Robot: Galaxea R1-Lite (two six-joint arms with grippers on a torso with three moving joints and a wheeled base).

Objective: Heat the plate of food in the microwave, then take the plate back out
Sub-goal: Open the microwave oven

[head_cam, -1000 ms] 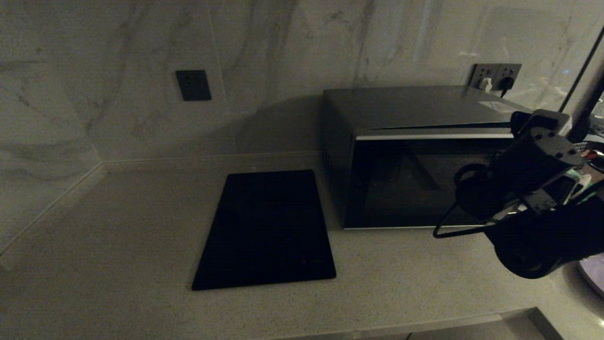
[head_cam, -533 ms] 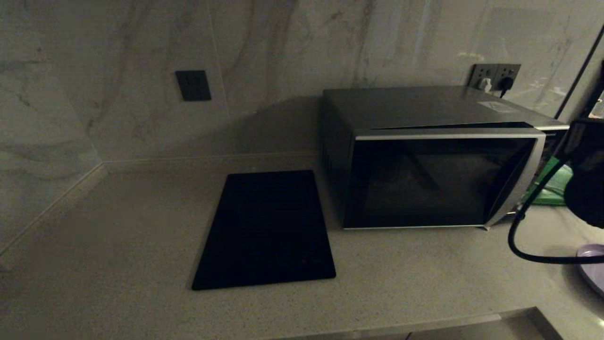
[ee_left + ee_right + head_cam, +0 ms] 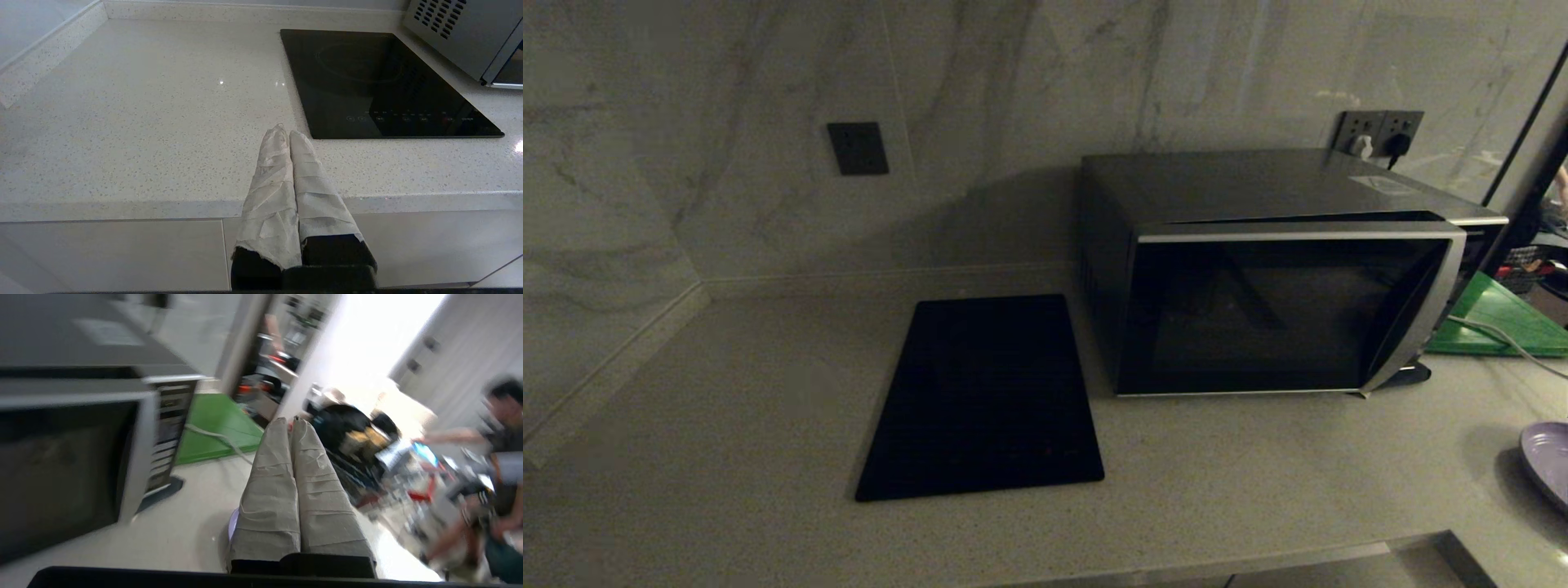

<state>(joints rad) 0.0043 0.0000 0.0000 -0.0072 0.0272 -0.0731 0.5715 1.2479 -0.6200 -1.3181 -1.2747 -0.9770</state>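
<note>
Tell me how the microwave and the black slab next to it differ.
The microwave is a tall box standing on the counter; the black slab lies flat. The microwave has a glass door with a silver frame, slightly ajar; the slab has only a row of faint touch marks along one edge. Both are dark and glossy.

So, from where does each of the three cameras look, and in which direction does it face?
Head view: high, facing down at the dark grey and silver microwave, flat black slab and pale lilac plate; no arm shows.
Left wrist view: behind the shut left claw, facing the slab.
Right wrist view: behind the shut right claw, facing the microwave and green board.
All three share the microwave.
</note>
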